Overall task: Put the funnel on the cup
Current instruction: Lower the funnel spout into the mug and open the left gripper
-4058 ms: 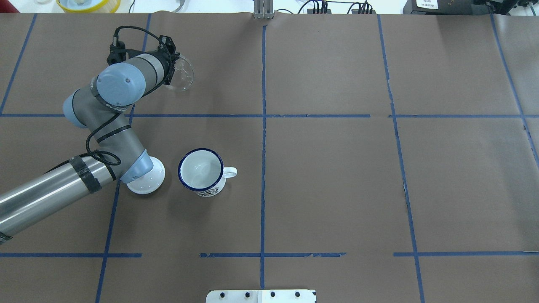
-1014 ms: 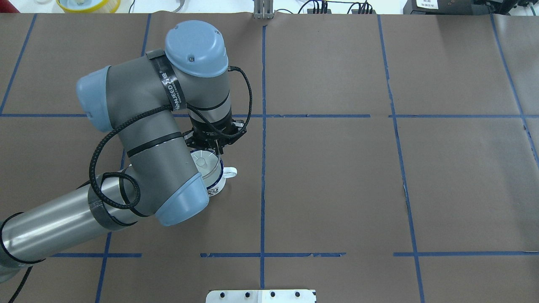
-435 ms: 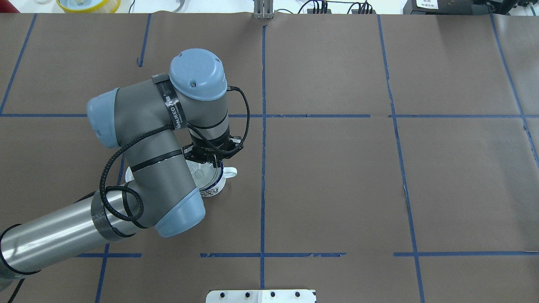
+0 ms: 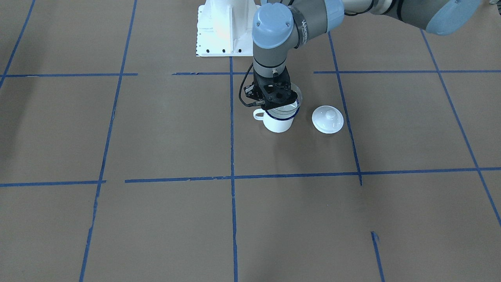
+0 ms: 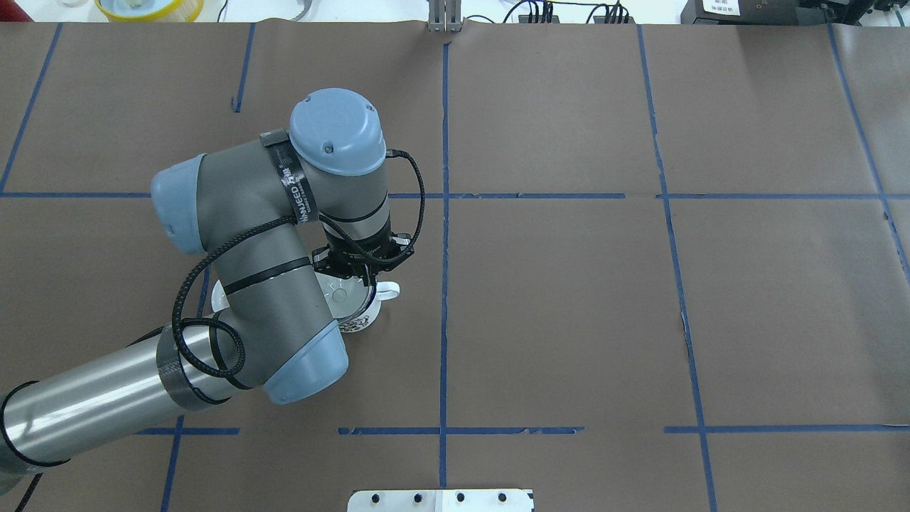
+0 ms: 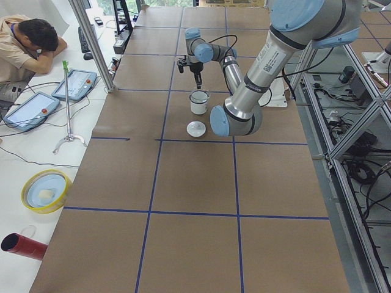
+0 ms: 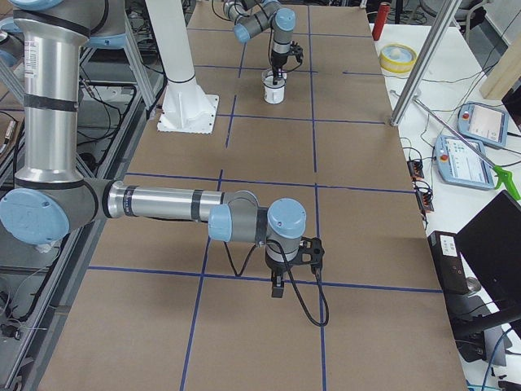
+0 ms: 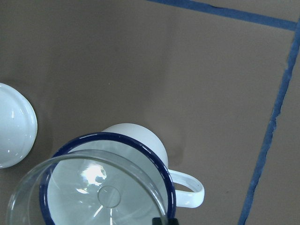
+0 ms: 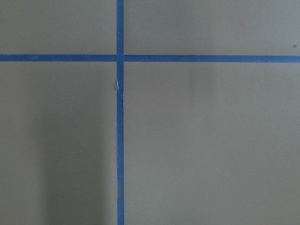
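Note:
The white enamel cup [image 5: 360, 318] with a dark blue rim stands upright on the brown table, also in the front-facing view [image 4: 278, 122] and the left wrist view [image 8: 137, 137]. My left gripper [image 5: 365, 278] is directly above it, shut on the rim of the clear funnel [image 5: 341, 294]. The funnel [image 8: 101, 194] sits stem down over the cup's mouth, slightly off-centre; I cannot tell whether it touches the rim. My right gripper [image 7: 277, 287] hangs over bare table far from the cup; it is open.
A round white lid with a knob [image 4: 328, 119] lies beside the cup, on the side away from its handle. The white robot base plate [image 4: 223, 27] is behind the cup. A yellow bowl [image 5: 149, 7] sits past the far left corner. An operator [image 6: 27, 39] sits beside the table.
My left arm carried the funnel from the far side of the table to above the cup. In the last half second it moved only slightly.

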`<state>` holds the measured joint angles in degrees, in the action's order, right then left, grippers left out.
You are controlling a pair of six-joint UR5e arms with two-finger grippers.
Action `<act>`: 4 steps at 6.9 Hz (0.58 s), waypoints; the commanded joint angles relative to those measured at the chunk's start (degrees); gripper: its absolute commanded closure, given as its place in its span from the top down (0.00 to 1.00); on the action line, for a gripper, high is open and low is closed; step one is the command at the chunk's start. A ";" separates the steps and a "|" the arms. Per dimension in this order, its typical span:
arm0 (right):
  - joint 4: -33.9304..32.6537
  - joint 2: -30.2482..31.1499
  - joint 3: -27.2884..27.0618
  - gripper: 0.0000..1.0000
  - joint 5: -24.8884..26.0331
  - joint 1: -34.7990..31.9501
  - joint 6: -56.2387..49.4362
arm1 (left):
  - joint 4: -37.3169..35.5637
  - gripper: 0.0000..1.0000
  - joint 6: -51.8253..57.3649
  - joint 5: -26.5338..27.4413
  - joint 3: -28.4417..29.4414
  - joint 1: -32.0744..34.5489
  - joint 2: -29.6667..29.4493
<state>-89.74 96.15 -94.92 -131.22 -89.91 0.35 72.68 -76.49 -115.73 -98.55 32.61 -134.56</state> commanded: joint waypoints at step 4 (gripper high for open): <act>0.00 0.00 0.00 1.00 0.00 0.00 0.00 | 3.17 0.00 -0.06 0.15 2.75 0.17 0.00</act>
<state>-89.74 96.15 -94.92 -131.22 -89.91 0.35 75.79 -76.49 -115.58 -95.91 32.72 -134.57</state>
